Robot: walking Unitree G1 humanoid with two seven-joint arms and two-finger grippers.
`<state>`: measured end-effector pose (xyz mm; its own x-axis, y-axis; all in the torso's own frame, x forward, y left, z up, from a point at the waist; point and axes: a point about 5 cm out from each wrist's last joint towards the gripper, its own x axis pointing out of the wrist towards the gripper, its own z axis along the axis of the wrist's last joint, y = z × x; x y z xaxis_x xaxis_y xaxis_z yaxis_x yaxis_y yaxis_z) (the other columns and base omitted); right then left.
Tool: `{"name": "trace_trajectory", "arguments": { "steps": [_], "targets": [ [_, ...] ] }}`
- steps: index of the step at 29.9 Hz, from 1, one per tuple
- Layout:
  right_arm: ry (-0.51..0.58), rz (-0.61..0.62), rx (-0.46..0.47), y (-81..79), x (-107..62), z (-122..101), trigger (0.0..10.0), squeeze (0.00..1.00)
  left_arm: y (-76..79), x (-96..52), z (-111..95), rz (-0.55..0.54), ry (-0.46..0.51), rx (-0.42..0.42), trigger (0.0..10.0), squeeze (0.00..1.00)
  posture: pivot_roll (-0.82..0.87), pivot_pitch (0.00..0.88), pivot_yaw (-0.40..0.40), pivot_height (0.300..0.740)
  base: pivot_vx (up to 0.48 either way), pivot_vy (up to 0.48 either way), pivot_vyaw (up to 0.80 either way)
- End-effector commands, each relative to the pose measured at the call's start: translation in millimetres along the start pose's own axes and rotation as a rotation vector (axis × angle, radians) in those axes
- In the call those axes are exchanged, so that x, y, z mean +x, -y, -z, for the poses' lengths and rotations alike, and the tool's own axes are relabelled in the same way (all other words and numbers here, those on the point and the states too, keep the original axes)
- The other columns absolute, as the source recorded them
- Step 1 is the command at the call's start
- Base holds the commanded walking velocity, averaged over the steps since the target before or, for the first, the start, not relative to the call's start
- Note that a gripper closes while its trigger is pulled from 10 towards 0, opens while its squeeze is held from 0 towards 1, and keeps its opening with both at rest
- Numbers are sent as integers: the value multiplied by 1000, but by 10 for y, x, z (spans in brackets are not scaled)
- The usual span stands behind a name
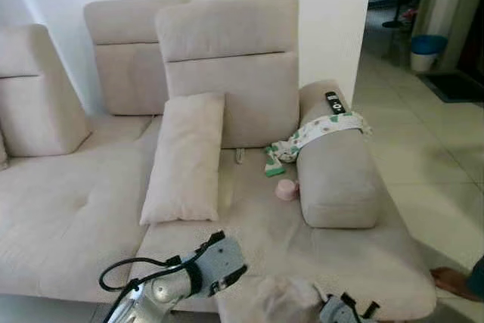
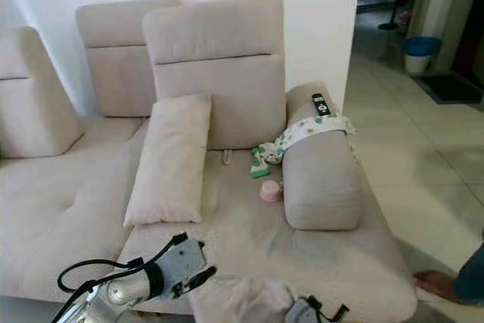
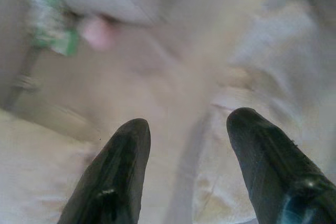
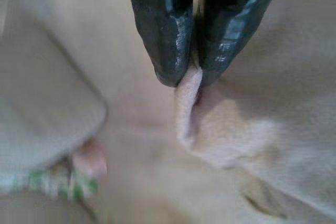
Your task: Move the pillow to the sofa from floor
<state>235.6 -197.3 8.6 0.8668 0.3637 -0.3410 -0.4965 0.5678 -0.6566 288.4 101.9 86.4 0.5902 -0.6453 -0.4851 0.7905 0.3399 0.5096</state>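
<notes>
task mostly along, judging by position: the pillow (image 1: 283,293) is hanging from the right claw at the front edge of the sofa (image 1: 68,217) seat, off the floor, bunched and crumpled where it is being held. what is left appears to be setting it fully onto the cushion and letting go.

right claw (image 4: 188,74) is pinching a fold of the pillow's fabric, its two black fingers closed tight on a raised ridge of cloth. left claw (image 3: 184,129) is hovering over the seat just beside the pillow, fingers spread apart and gripping nothing.

materials: sofa is covered in a pale beige, matte, suede-like fabric with soft rounded cushions and tall slab backrests. a second long pillow (image 1: 185,156) of the same beige is leaning against a backrest. a cylindrical bolster armrest (image 1: 336,175) is lying at the right end, with a thin white-and-green patterned cloth (image 1: 318,132) draped across it and a black remote (image 1: 335,102) on top. a small pink round object (image 1: 287,189) is sitting on the seat next to the bolster. floor is glossy light tile (image 1: 423,149). a person's bare foot (image 1: 454,281) is standing near the sofa corner.
</notes>
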Motion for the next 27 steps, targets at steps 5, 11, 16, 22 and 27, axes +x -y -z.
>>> {"name": "trace_trajectory", "arguments": {
  "steps": [5, 11, 16, 22, 27],
  "targets": [
    [136, -5, -121, 109, 2, -314, 0, 0, -4, 19, 224, 85, -124, 70, 10000, 0, -105, 0, 139, 630, 0, 0, 0],
    [149, 8, -143, 152, -102, -362, 0, 0, -138, 24, 386, 128, -256, 132, 10000, 0, -116, 0, 125, 630, 0, 0, 0],
    [147, 17, -155, 172, -136, -436, 0, 0, -182, 4, 484, 169, -315, 130, 10000, 1000, -124, 0, 120, 630, 0, 0, 0],
    [137, 59, -164, 265, -142, -488, 0, 0, -187, -43, 512, 244, -339, 135, 10000, 361, -130, 0, 120, 630, 0, 0, 0],
    [109, 124, -179, 388, -170, -494, 0, 0, -260, -99, 482, 276, -347, 117, 10000, 0, -136, 0, 121, 630, 0, 0, 0]
  ]
}}
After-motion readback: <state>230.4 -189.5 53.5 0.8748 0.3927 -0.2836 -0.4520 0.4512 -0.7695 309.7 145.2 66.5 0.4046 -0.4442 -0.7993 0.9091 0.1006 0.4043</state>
